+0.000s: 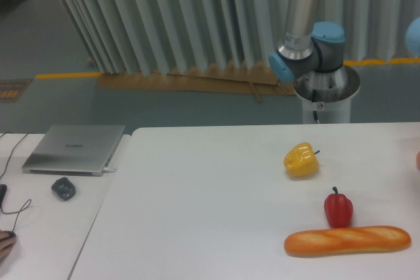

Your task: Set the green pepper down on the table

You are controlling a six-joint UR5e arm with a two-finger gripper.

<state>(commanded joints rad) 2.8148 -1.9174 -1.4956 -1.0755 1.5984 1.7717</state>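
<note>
The green pepper is out of view. The white table (pixel 197 214) fills the lower part of the camera view. My gripper is out of frame past the right edge; only the arm's base (pixel 320 90), upright link (pixel 302 11) and a sliver of a blue joint (pixel 415 36) show behind the table.
On the table's right side lie a yellow pepper (pixel 301 160), a small red pepper (pixel 338 208) and a bread loaf (pixel 347 240). An orange sliver (pixel 417 160) pokes in at the right edge. A closed laptop (pixel 74 149) and a mouse (pixel 63 188) rest on the adjoining desk at left.
</note>
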